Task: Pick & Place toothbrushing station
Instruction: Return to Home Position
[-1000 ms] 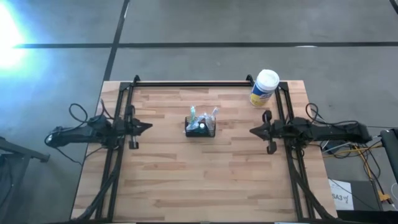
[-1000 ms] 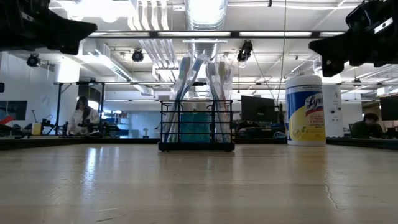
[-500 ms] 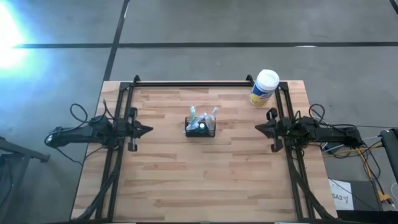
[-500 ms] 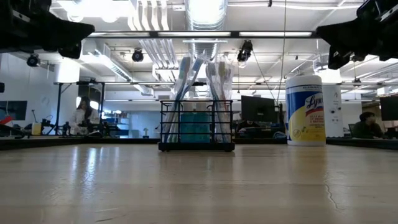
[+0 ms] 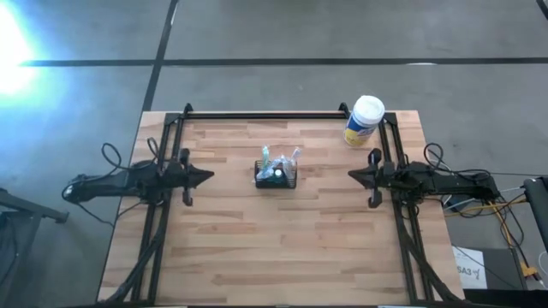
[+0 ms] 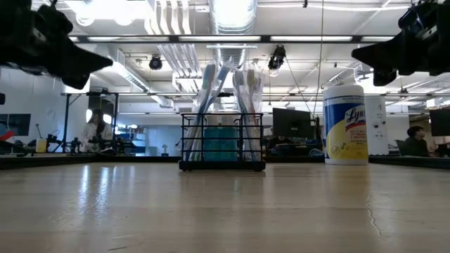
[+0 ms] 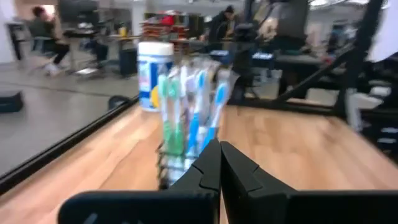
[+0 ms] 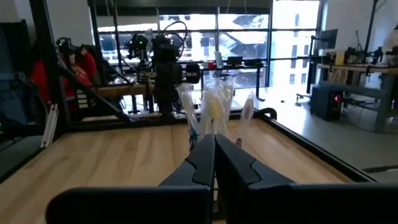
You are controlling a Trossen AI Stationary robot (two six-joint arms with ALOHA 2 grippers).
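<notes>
- Toothbrushing station [image 5: 276, 177]: upright near the middle of the table [image 5: 282, 248], toothbrushes [image 6: 223, 91] standing in it.
- Left gripper [image 5: 208, 177]: raised at the table's left side, fingers pressed together, holding nothing.
- Right gripper [image 5: 348, 179]: raised at the right side, likewise pressed together, holding nothing.
- Yellow canister [image 5: 364, 121]: far right corner.

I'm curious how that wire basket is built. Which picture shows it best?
The low view: the caddy stands side-on, unblocked. The high view shows it small, from above; in the wrist views, shut fingers partly cover it.
</notes>
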